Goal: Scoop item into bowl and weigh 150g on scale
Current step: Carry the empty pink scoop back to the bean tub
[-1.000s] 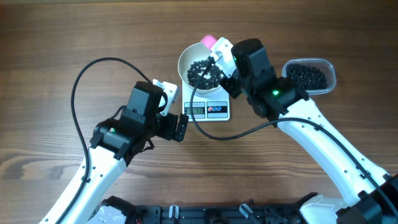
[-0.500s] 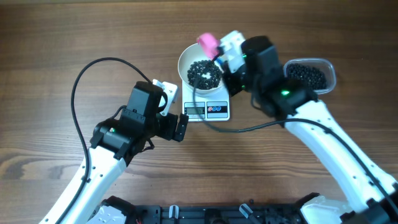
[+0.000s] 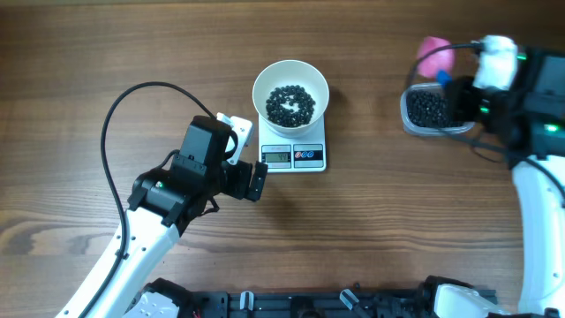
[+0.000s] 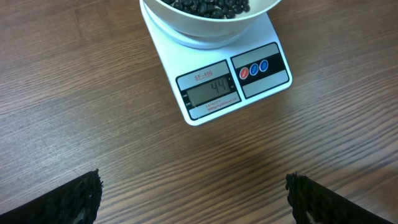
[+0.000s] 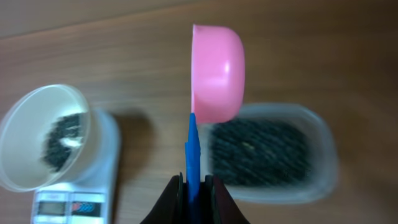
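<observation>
Pinching pink scoop (image 5: pixel 214 71) by blue handle, right end effector (image 5: pixel 194 190) beside clear bead tub (image 5: pixel 320 155); left end effector (image 4: pixel 193 199) spread before white scale (image 4: pixel 205 93) and round bowl (image 4: pixel 205 25).

Soft, even light with faint shadows; my right wrist view blurs the bowl (image 5: pixel 20 152) and scale (image 5: pixel 102 168), while my left one is sharp.

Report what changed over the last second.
The right hand, shut on the pink scoop, swung right from over the white bowl to above the clear tub of black beads. The left hand stayed open and still; bowl and scale did not move.
</observation>
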Robot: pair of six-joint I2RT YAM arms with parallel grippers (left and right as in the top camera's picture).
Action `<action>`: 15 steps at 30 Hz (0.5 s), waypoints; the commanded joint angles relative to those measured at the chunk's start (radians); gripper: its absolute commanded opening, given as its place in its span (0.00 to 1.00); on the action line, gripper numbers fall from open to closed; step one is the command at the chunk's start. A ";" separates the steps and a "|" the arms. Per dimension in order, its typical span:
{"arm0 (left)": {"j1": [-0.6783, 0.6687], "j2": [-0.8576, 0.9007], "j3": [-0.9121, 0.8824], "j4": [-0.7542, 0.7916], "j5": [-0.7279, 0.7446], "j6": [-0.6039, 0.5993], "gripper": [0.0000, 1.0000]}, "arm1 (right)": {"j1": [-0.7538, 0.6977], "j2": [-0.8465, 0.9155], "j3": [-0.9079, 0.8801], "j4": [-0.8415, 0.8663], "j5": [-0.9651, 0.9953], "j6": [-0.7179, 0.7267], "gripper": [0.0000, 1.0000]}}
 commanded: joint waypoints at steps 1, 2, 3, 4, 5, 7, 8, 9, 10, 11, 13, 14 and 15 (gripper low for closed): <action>0.005 0.004 -0.010 0.002 -0.009 0.013 1.00 | -0.073 0.004 0.000 -0.036 0.060 -0.009 0.04; 0.005 0.004 -0.010 0.002 -0.009 0.013 1.00 | -0.084 0.007 0.000 -0.044 0.084 0.013 0.04; 0.005 0.004 -0.010 0.002 -0.009 0.012 1.00 | -0.089 0.009 0.000 -0.046 0.095 0.028 0.04; 0.005 0.004 -0.010 0.002 -0.009 0.012 1.00 | -0.088 0.010 0.000 -0.048 0.096 0.028 0.04; 0.005 0.004 -0.010 0.002 -0.009 0.013 1.00 | -0.088 0.012 0.000 -0.051 0.096 0.027 0.04; 0.005 0.004 -0.010 0.002 -0.009 0.013 1.00 | -0.087 0.018 0.000 -0.061 0.096 0.014 0.04; 0.005 0.004 -0.010 0.002 -0.009 0.013 1.00 | -0.087 0.021 -0.001 -0.066 0.097 -0.014 0.04; 0.005 0.004 -0.010 0.002 -0.009 0.012 1.00 | -0.087 0.024 -0.001 -0.071 0.097 -0.046 0.04; 0.005 0.004 -0.010 0.002 -0.009 0.012 1.00 | -0.087 0.031 -0.001 -0.077 0.099 -0.089 0.04; 0.005 0.004 -0.010 0.002 -0.009 0.013 1.00 | -0.087 0.038 -0.001 -0.079 0.104 -0.109 0.04; 0.005 0.004 -0.010 0.002 -0.009 0.012 1.00 | -0.087 0.060 -0.001 -0.083 0.103 -0.117 0.04; 0.005 0.004 -0.010 0.002 -0.009 0.012 1.00 | -0.087 0.074 -0.001 -0.084 0.103 -0.117 0.04; 0.005 0.004 -0.010 0.002 -0.009 0.013 1.00 | -0.087 0.084 -0.001 -0.084 0.103 -0.118 0.04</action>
